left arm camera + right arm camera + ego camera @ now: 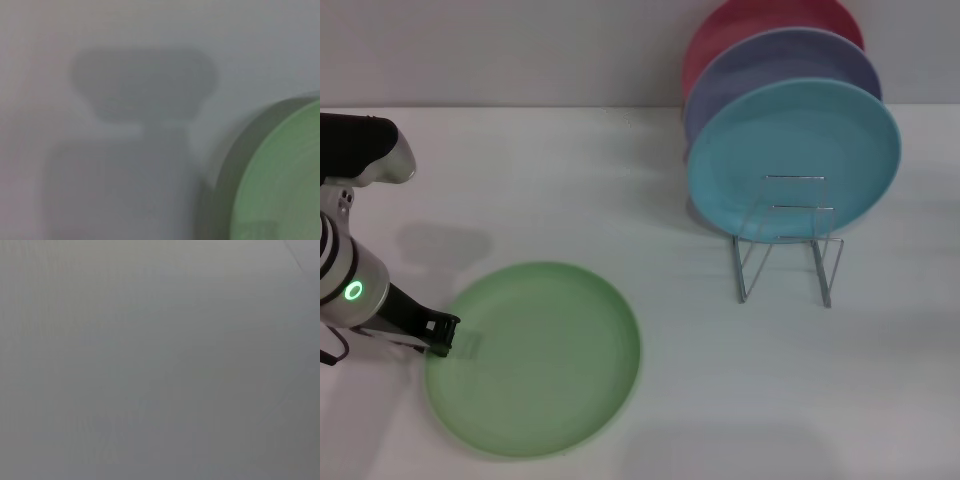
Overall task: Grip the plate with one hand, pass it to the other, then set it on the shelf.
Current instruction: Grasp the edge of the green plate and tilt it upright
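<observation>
I have the left claw [442, 334] low at the nine o'clock rim of the green plate [535, 357], which lies flat on the table [740, 400] toward seven o'clock. I'd say an edge grip suits a flat plate; whether the claw has closed on it, I cannot tell. The wire shelf [788, 240] at two o'clock has its front slot free, behind which stands the turquoise plate [794, 160].

— Where's the round, shallow, matte light green plastic plate [535, 358]?

— Flat on the white desk [720, 390], near its front left, right side up.

— And the thin silvery wire plate rack [788, 242]?

— Upright at the back right, well apart from it, its front loop dividers free.

— Any contact?

— The left end effector [442, 335], black, two-fingered, sits at the plate's left rim.
</observation>
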Controlling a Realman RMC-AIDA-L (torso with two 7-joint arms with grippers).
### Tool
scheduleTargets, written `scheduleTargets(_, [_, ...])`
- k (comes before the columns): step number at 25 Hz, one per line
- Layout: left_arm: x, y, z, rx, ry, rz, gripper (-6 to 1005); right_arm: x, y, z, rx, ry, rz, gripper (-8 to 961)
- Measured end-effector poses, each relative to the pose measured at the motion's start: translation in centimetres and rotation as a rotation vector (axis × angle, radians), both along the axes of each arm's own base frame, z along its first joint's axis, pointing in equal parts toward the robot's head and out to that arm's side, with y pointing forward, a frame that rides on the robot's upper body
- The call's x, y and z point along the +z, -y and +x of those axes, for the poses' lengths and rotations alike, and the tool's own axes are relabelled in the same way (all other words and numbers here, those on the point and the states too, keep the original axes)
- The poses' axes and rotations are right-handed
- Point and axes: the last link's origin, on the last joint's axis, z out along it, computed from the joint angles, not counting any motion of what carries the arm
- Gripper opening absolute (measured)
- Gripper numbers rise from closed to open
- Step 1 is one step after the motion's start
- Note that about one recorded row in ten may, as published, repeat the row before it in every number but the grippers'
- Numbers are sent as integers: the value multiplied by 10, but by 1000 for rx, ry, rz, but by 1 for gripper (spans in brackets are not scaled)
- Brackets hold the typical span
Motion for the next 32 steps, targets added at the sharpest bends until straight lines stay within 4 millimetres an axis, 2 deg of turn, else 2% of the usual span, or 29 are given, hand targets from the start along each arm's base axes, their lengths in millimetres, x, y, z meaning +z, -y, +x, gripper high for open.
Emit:
scheduleTargets(8, [3, -2, 2, -8, 5, 11, 97, 0, 0, 0, 1, -1, 0, 630])
scheduleTargets(17, [3, -3, 5, -41, 15, 18, 59, 0, 0, 0, 1, -1, 0, 630])
scheduleTargets(25, [27, -15, 11, -197, 99, 282, 54, 0, 0, 1, -6, -4, -3, 630])
scheduleTargets(32, [40, -21, 2, -296, 172, 467, 42, 0, 1, 3, -13, -5, -6, 630])
